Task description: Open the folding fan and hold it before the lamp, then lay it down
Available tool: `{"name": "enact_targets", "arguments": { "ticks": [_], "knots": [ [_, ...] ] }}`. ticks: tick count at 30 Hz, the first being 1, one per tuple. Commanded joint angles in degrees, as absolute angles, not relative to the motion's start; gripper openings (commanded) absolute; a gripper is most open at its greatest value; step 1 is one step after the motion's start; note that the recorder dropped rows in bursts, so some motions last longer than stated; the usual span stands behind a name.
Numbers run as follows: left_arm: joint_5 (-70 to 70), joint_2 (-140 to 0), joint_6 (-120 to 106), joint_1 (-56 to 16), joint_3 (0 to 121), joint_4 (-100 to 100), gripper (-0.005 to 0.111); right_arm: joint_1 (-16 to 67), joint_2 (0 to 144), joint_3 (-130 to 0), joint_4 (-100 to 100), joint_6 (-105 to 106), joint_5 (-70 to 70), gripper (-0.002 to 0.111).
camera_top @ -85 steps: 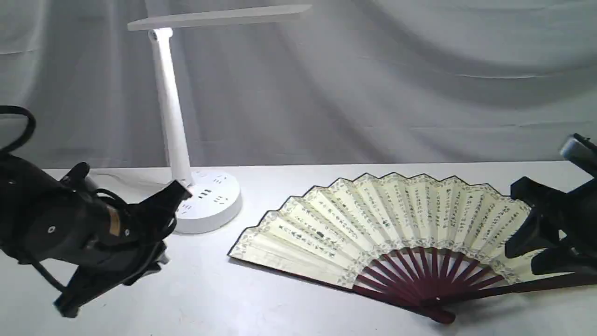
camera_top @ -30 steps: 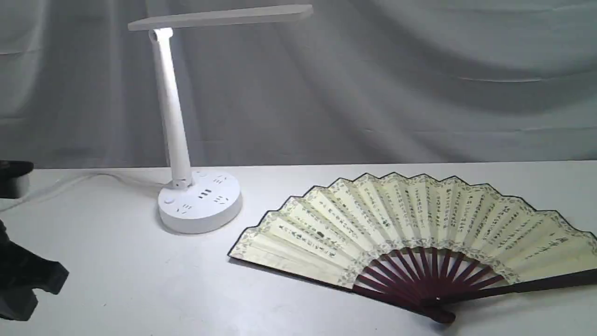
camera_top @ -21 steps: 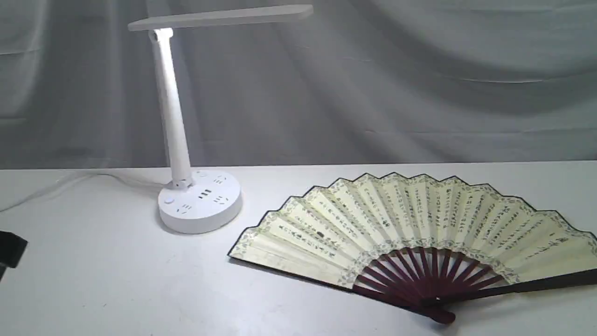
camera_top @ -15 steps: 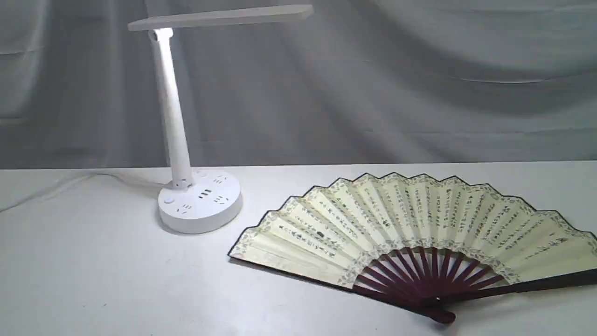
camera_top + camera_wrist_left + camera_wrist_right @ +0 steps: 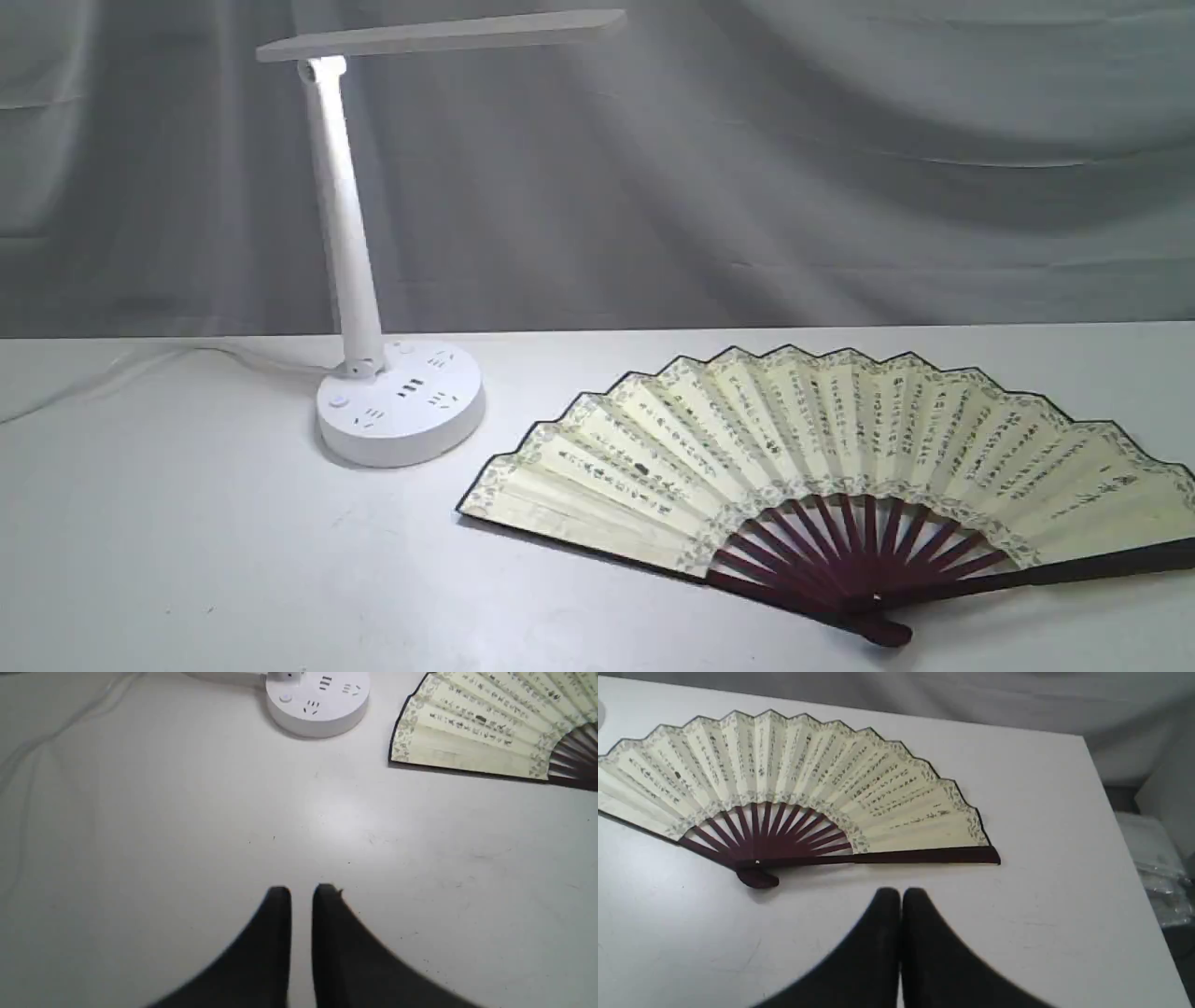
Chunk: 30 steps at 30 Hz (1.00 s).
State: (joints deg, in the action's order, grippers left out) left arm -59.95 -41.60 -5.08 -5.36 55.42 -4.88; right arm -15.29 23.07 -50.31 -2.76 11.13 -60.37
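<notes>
L pincer nearly together, thin slit, empty; R pincer pressed together, empty; both over bare worktop, touching nothing. Folding fan spread flat, approx 4 o'clock of lamp, apart from it, pivot at 6. Risks, prob.: snagging raised pleats or guard w/ a low arm sweep, tearing paper; tipping tall lamp if bumped. Calligraphy cols on leaf too small to read; no brand legible.
</notes>
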Motion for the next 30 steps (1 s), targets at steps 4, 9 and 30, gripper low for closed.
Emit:
{"name": "enact_targets", "arguments": {
  "ticks": [4, 9, 30],
  "knots": [
    [-62.7, -33.6, -4.7, -5.3, 55.5, -5.1, 0.006, -12.4, 16.9, -50.1, -1.9, 11.6, -63.1, 0.000],
    [-63.9, -27.3, -4.6, -5.3, 55.5, -5.1, 0.006, -11.9, 11.8, -50.1, 0.7, 8.7, -64.8, 0.000],
    [-69.7, 0.0, 4.5, -5.3, 55.9, 2.5, 0.006, -11.9, 0.0, -50.1, 1.9, 7.2, -67.5, 0.000]
  ]
}}
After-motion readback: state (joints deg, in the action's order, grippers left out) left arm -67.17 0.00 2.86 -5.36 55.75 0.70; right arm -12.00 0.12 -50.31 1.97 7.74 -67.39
